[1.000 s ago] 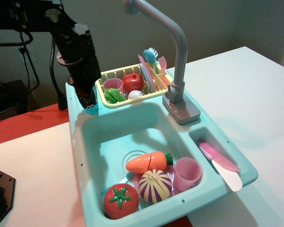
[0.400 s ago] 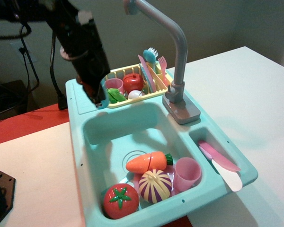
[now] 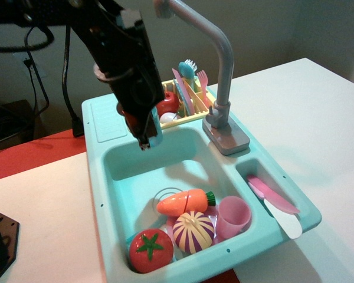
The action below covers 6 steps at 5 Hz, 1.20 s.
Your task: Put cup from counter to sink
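My gripper [image 3: 145, 137] hangs over the back left part of the sink [image 3: 121, 171], a deep turquoise basin with a tall grey faucet [image 3: 224, 65]. Its fingers are shut on the cup [image 3: 154, 132], a small translucent light-blue tumbler that shows only partly beside the dark fingers. The cup is held in the air above the basin, clear of the floor. The counter [image 3: 108, 119], a ribbed turquoise ledge at the back left of the sink unit, lies just left of the gripper and is bare.
In the sink's front lie a toy carrot [image 3: 186, 201], a tomato [image 3: 150, 250], a purple-white onion [image 3: 193, 231] and a pink cup [image 3: 233, 216]. A yellow dish rack [image 3: 186, 118] with toys stands behind. A pink knife [image 3: 275, 203] lies in the side compartment.
My gripper has lifted the cup off the counter ledge and carried it to the right and forward, from over the ledge to over the basin's back left.
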Motion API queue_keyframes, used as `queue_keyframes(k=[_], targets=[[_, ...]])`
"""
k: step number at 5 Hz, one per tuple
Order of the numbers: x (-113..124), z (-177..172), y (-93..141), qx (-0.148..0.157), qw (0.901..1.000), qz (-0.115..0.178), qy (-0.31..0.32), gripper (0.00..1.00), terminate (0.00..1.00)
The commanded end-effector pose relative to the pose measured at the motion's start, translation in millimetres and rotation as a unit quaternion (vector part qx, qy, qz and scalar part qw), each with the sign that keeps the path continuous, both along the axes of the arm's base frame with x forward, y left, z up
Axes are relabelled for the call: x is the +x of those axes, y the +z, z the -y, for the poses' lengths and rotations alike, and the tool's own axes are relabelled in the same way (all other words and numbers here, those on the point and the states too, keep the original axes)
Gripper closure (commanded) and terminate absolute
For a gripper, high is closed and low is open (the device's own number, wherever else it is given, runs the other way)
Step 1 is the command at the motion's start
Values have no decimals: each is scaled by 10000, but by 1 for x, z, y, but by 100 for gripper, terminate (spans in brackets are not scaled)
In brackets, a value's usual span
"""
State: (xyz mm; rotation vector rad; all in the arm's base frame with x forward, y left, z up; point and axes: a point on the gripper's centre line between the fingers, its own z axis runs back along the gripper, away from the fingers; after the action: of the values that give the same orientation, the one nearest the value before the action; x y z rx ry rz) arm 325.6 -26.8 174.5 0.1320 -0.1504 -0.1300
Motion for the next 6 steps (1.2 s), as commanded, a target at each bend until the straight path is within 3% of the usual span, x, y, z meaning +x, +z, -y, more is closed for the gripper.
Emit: queue_keyframes(k=[1, 3, 5, 6], targets=[[5, 11, -15, -83, 9999, 15, 62, 100, 0], [-1, 1, -44, 4, 9997, -199, 156, 100, 0], [2, -2, -56, -15, 9994, -297, 179, 100, 0], [0, -5, -57, -59, 9993, -332, 189, 0, 0]])
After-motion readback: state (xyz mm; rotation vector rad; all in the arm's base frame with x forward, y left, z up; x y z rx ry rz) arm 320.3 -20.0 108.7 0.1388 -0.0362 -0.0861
